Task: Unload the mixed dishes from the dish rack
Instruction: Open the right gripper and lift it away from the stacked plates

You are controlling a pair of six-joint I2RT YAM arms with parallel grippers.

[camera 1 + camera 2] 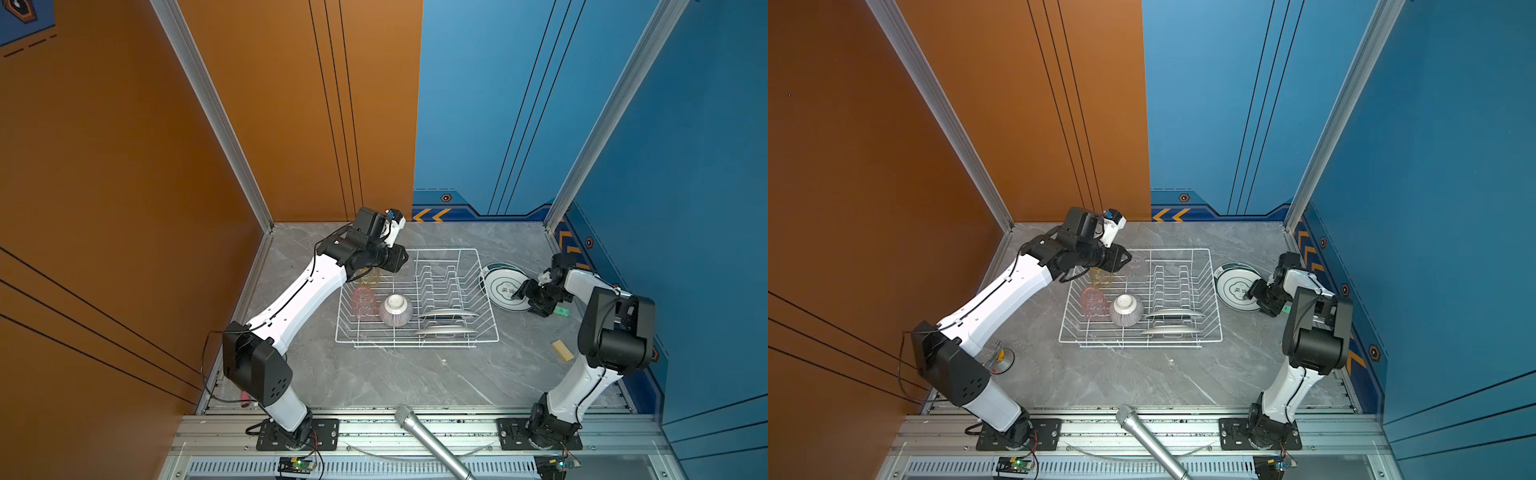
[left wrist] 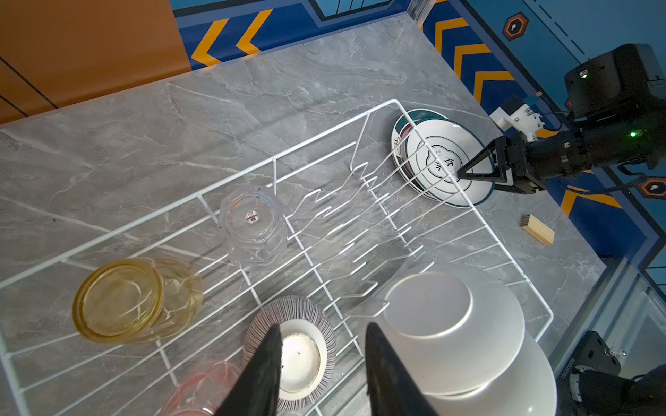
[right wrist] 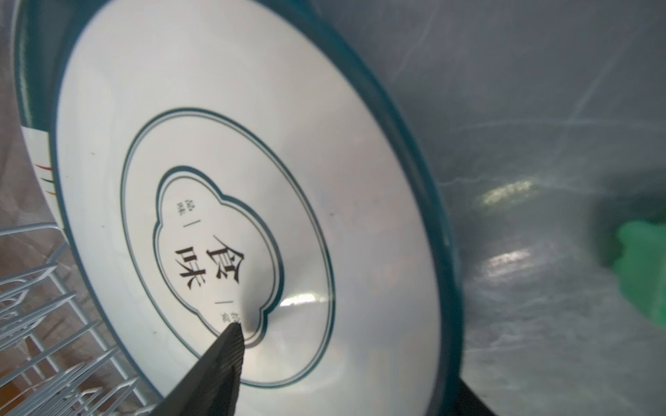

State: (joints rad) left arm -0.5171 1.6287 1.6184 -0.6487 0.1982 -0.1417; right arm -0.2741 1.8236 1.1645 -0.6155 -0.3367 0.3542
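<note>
Item: white teal-rimmed ceramic plate, topping a stack on the grey table beside the white wire dish rack. Probably stiff, slick, breakable; I'd hold its rim. My right claw straddles it, grip unclear; left claw gapes, empty.

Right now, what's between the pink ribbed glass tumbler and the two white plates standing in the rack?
Just the upside-down, finely striped white bowl, visible in both top views.

Grey marble table, dish rack, plate stack beside it, wooden block, green block
</note>
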